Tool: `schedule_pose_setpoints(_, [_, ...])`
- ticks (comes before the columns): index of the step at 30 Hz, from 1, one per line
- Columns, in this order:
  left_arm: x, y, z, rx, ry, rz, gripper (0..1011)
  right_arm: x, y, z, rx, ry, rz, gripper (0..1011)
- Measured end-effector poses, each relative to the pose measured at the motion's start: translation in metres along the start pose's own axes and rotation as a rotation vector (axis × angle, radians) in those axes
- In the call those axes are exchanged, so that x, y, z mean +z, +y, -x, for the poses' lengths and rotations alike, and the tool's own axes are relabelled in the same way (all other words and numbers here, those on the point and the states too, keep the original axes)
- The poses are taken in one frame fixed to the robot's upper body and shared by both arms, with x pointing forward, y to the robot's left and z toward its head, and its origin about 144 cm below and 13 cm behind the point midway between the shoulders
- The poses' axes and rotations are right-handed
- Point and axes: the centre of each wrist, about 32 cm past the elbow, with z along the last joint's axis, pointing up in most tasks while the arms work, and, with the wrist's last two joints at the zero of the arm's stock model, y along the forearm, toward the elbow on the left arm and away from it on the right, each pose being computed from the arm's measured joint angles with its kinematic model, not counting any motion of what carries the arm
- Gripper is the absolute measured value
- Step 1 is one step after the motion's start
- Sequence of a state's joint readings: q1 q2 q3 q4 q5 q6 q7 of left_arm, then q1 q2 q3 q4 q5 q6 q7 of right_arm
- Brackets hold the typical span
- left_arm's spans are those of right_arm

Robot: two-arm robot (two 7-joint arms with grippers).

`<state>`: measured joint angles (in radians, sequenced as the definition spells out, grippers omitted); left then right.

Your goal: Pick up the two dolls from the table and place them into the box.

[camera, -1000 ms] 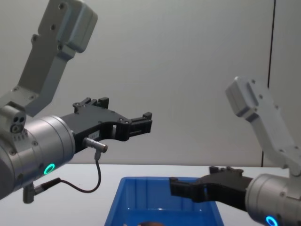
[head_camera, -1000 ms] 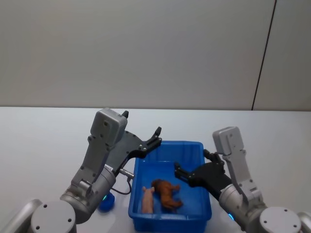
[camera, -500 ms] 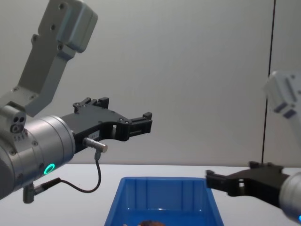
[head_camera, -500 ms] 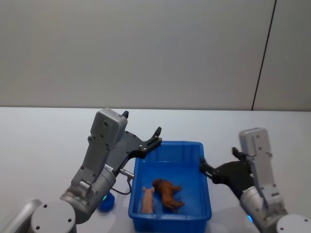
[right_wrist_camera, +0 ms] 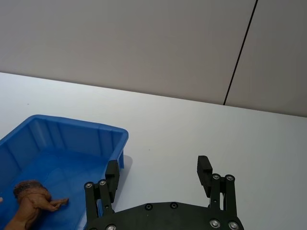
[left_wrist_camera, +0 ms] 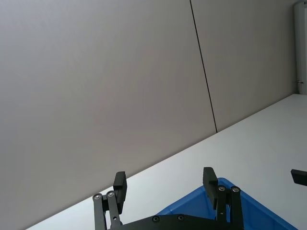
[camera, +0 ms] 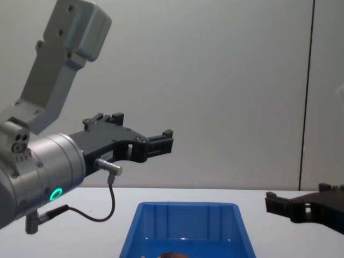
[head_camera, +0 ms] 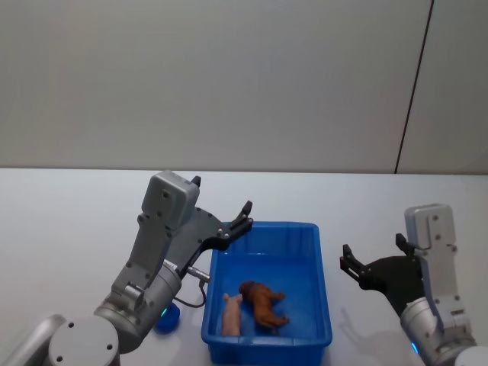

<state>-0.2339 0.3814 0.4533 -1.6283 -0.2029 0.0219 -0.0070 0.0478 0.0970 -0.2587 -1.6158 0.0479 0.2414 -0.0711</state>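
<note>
- Both dolls are lying inside the box (head_camera: 326,305), which is sitting on the white tabletop (head_camera: 69,221) directly in front of the robot.
- The pale pink doll (head_camera: 231,314) is lying lengthwise near the box's front left corner, close to the left wall.
- The dark brown doll (head_camera: 261,303) is lying just beside it on the right, about the middle of the blue floor. Whether the 2 are touching, I cannot tell.
- The left gripper (left_wrist_camera: 164,187) is hovering by the box's far left corner, raised well above the rim. Its 2 fingers are spread wide and are holding nothing.
- The right gripper (head_camera: 371,245) is hanging to the right of the box, apart from its right wall and over bare tabletop. Its 2 fingers are also spread wide, with nothing between them.
- In the chest view, the right gripper is sitting lower than the left gripper.
- A plain grey wall (head_camera: 229,76) is standing behind the tabletop, with 1 dark seam (head_camera: 415,84) running down it on the right.
</note>
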Motion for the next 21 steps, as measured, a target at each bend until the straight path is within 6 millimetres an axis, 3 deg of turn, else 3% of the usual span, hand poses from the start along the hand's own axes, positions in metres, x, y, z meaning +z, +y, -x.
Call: schedule_pose_setpoints(21, [-0.015, 0.018, -0.006, 0.085, 0.107, -0.144, 1001, 0.000, -0.006, -0.004, -0.037, 0.002, 0.001, 1001])
